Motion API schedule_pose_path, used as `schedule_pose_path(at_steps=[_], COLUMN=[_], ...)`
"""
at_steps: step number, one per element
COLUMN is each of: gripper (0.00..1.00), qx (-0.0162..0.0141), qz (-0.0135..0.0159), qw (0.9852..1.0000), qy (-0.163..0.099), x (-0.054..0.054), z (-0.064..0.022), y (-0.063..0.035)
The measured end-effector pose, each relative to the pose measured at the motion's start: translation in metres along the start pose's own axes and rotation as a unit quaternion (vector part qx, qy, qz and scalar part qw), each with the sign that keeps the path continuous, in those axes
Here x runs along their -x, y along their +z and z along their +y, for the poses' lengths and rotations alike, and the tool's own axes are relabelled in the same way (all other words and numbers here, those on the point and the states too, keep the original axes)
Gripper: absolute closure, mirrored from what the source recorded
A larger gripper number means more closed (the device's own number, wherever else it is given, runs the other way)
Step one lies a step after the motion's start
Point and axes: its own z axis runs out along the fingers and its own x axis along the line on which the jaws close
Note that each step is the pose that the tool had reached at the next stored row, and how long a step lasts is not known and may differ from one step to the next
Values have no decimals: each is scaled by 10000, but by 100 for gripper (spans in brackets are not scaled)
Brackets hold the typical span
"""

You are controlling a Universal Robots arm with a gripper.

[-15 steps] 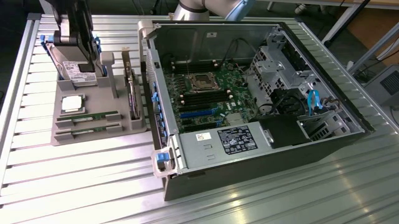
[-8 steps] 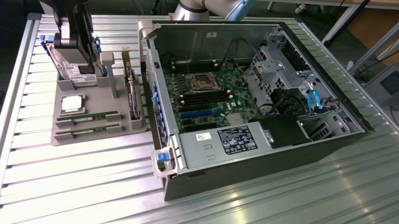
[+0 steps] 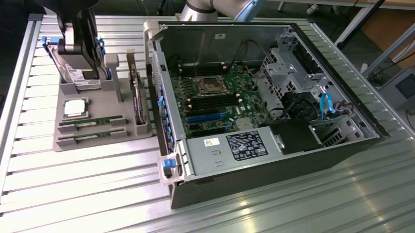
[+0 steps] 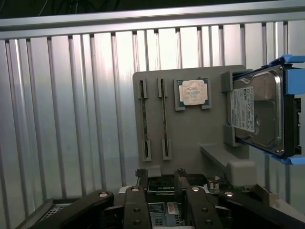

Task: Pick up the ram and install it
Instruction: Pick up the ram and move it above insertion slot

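Fingers (image 4: 142, 186) of the gripper (image 4: 161, 181) stand apart in the wrist view, clasping nothing. Well away from them the ram (image 4: 165, 119) lies in a slot of the grey tray (image 4: 190, 143), a second stick (image 4: 143, 119) beside it, then the processor (image 4: 192, 92) and the hard drive (image 4: 257, 112). An open computer case (image 3: 207, 39) stands on the exterior view's right of the tray; there the gripper hangs over the hard drive, the processor between it and the ram.
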Motion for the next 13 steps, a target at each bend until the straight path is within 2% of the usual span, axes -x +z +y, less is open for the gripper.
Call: schedule_pose_path(at_steps=[13], gripper=[64], qx=[0], qz=[0], qw=[10000], qy=[0], x=[0], z=[4], y=[57])
